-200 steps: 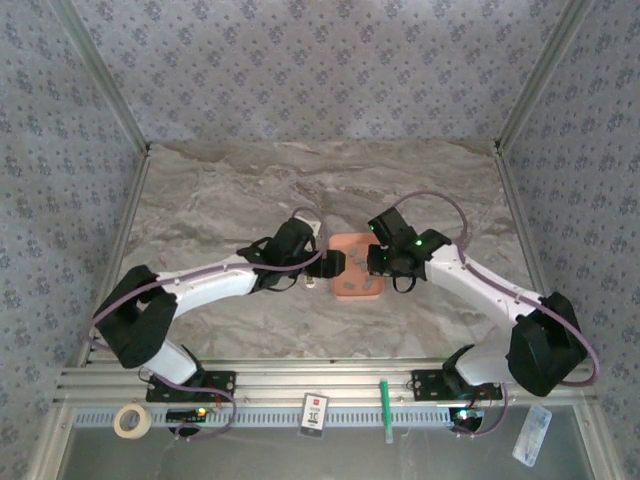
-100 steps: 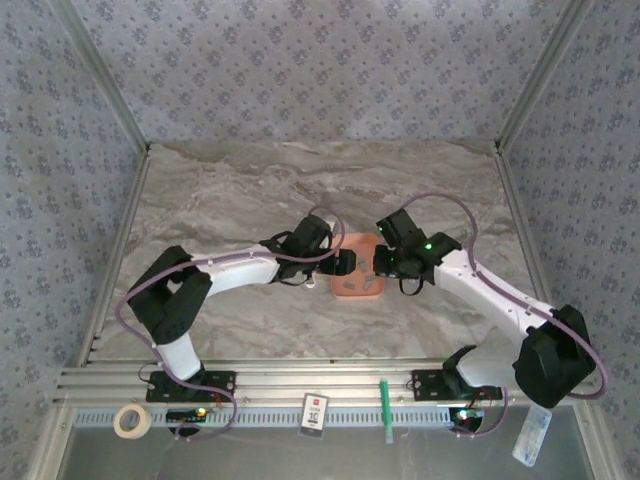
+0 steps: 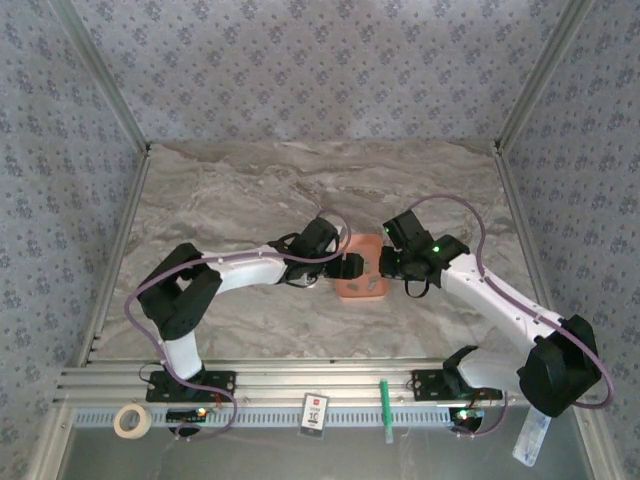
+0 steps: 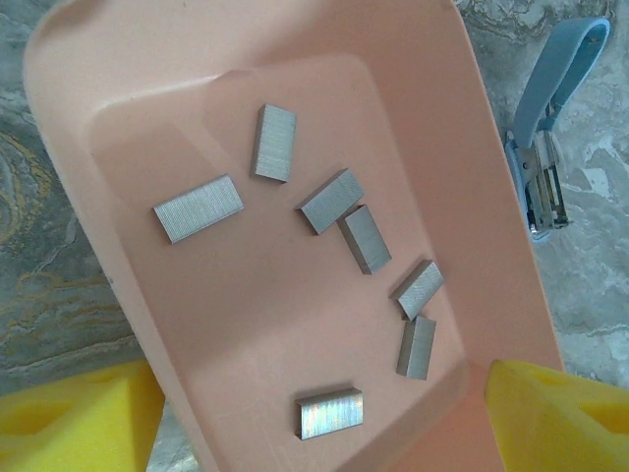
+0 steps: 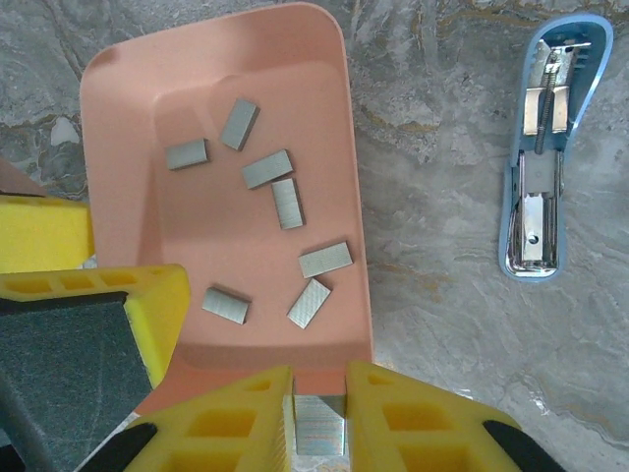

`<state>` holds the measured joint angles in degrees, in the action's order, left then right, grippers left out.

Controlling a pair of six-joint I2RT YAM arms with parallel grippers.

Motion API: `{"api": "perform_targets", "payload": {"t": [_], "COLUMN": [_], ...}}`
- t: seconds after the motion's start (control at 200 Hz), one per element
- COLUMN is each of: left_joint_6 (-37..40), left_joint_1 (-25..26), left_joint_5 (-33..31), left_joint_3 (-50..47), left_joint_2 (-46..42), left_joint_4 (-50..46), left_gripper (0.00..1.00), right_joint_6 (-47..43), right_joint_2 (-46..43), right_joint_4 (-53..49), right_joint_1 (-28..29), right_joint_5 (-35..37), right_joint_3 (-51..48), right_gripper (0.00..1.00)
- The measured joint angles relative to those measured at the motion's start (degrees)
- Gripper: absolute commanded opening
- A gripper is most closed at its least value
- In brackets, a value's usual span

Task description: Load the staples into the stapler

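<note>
The salmon-pink tray [image 5: 211, 147] holds several loose grey staples [image 5: 267, 168], also clear in the left wrist view [image 4: 331, 202]. My right gripper [image 5: 319, 418] is at the tray's near end, shut on one staple strip [image 5: 321, 433] pinched between its yellow fingers [image 5: 231, 423]. My left gripper [image 4: 324, 423] is open, its fingers [image 4: 74, 418] wide apart either side of the tray's end, with one strip [image 4: 329, 413] lying between them. The pale-blue stapler [image 5: 545, 147] lies opened on the table beside the tray [image 4: 550, 118], rail exposed. From above, both grippers meet over the tray [image 3: 368, 285].
The marble tabletop [image 3: 230, 190] surrounds the tray. The left gripper's yellow fingers [image 5: 147, 305] reach over the tray's left side in the right wrist view. Patterned walls enclose the table. A tape roll [image 3: 131, 420] and small items sit on the front rail.
The left gripper has moved right, over the tray's end. The right gripper has shifted slightly right and toward the near edge.
</note>
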<state>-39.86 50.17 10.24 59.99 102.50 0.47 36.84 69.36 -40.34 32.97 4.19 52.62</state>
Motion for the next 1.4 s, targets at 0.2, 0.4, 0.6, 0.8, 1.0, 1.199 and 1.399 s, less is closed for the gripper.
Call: {"api": "perform_targets", "payload": {"t": [0.2,0.4,0.6,0.8,1.0,1.199,1.399], "left_joint_6": [-0.37,-0.28,1.75,4.72,6.62,7.08,6.75], "left_joint_1": [0.26,0.26,-0.09,-4.44,-14.56,-25.33,-31.19], "left_joint_5": [0.9,0.85,-1.75,-5.53,-8.28,-7.76,-6.14], "left_joint_3": [0.0,0.0,-1.09,-6.56,-15.76,-23.06,-26.21], "left_joint_2": [0.0,-0.72,-8.98,-22.75,-33.42,-36.48,-36.39], "left_joint_4": [1.25,1.22,-0.48,-2.03,-3.39,-3.69,-2.99], "left_gripper": [0.85,0.87,0.93,0.96,0.97,0.98,0.99], "right_joint_6": [0.0,0.0,0.11,1.81,6.08,10.84,15.13], "right_joint_2": [0.0,0.02,1.01,5.42,10.05,15.45,21.86], "right_joint_4": [0.0,-0.72,-1.38,-0.98,1.79,4.28,7.1], "right_joint_1": [0.0,1.03,4.68,10.82,17.77,23.12,26.91], "right_joint_5": [1.03,2.14,4.22,7.93,13.07,18.51,22.8], "right_joint_3": [0.0,0.26,2.99,6.69,7.82,9.86,13.29], "right_gripper": [0.21,0.21,0.21,0.21,0.21,0.21,0.2]}}
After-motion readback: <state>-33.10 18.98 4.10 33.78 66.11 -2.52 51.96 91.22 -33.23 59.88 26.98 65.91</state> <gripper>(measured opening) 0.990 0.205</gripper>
